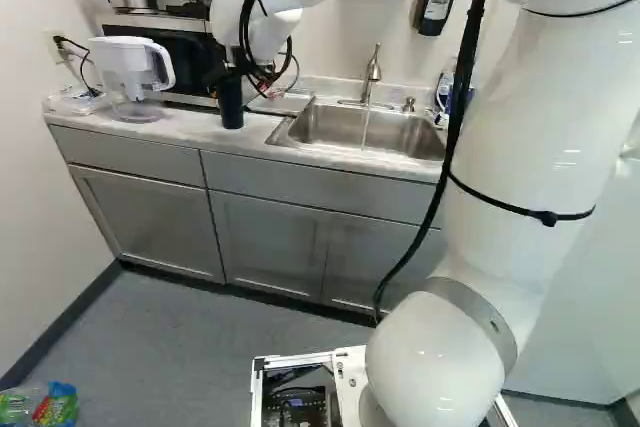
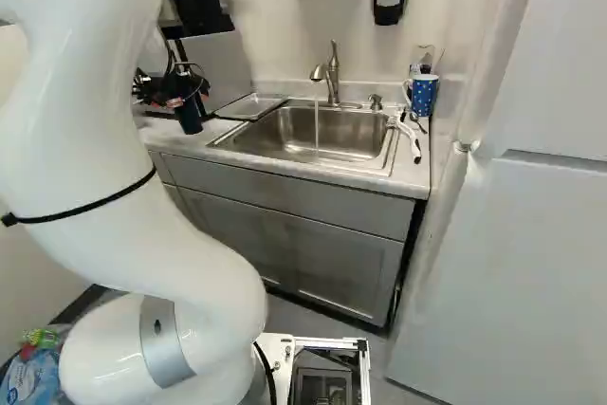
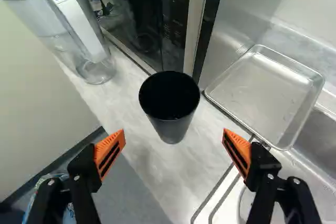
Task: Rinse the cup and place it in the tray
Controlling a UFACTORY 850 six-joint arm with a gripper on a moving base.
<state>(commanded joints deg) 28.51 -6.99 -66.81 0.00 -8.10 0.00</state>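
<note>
From where I'm standing, the white arm is reaching over the light, marbled surface, and its black two-fingered gripper with orange pads is hovering by a tall, tapered black cup. The jaws are standing wide open, holding nothing; in the wrist view the cup is sitting ahead of them, between their lines, with a gap showing on either side. The cup is standing upright on the surface, its open mouth facing up.

A shallow, rectangular metal tray is lying flat between the cup and the stainless steel sink, just beside the basin. A thin stream of water is running from the curved metal faucet into the sink.

On the cup's other side, a clear pitcher with a white lid and handle is standing near a black-fronted appliance, which is occupying the space behind the cup. Past the sink, a blue mug with white spots is resting near the wall, and a white-handled utensil is lying closer to the basin.
</note>
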